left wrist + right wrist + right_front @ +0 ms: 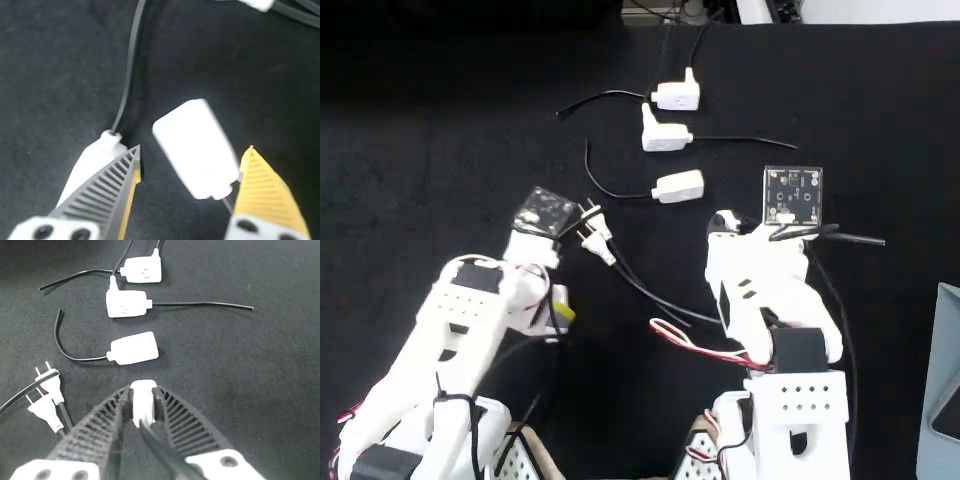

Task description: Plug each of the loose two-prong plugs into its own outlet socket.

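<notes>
Right gripper (142,399): clamped on plug (142,411); could twist, missing nearest socket (678,186) at ten o'clock
Left gripper (193,150): open astride a socket (197,167)

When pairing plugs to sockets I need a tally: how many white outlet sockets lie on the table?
At least 4. Three form a loose column: the farthest socket, the middle socket, and the nearest socket, which lies just ahead of the right gripper. Another lies hidden under the left gripper.

Two white plugs (50,383) lie loose near three sockets (134,347); third plug (143,407) in right pincer (143,394).
</notes>
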You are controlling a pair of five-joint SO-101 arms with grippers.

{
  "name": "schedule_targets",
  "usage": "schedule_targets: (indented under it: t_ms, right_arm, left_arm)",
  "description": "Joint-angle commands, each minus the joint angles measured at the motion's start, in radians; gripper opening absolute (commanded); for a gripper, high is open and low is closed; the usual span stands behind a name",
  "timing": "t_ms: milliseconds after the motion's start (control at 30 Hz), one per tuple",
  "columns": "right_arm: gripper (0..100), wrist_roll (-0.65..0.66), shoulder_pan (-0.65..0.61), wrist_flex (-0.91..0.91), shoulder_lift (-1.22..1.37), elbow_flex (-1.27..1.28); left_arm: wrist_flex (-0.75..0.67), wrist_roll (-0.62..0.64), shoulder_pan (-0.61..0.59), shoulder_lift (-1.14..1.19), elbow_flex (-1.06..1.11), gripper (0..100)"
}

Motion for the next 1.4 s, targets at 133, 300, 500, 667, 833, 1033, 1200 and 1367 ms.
schedule_targets:
  t_ms: [133, 300, 500, 667, 833, 1033, 1200, 1367]
  right_arm:
    - [1.2, 0.008, -0.015, -0.020, -0.012, -0.008]
    - [1.2, 0.008, -0.015, -0.020, -0.012, -0.007]
    - [1.2, 0.008, -0.015, -0.020, -0.012, -0.007]
    - [1.2, 0.008, -0.015, -0.017, -0.012, -0.007]
    - [1.2, 0.008, -0.015, -0.015, -0.012, -0.007]
    - [1.2, 0.008, -0.015, -0.015, -0.012, -0.007]
    - [1.2, 0.008, -0.015, -0.015, -0.012, -0.007]
    - [1.2, 0.008, -0.015, -0.015, -0.012, -0.007]
  left_arm:
    - [-0.003, -0.003, -0.079, -0.025, -0.070, 31]
    - [0.037, 0.074, -0.036, -0.025, -0.102, 31]
    - [0.040, 0.252, 0.036, -0.014, -0.113, 31]
    - [0.037, 0.293, 0.042, -0.014, -0.081, 31]
    - [0.038, 0.328, -0.001, -0.014, -0.048, 31]
    - [-0.005, 0.325, 0.025, -0.014, -0.001, 22]
    - [-0.123, 0.325, 0.053, -0.014, 0.079, 21]
    - [-0.126, 0.324, 0.091, -0.014, 0.096, 21]
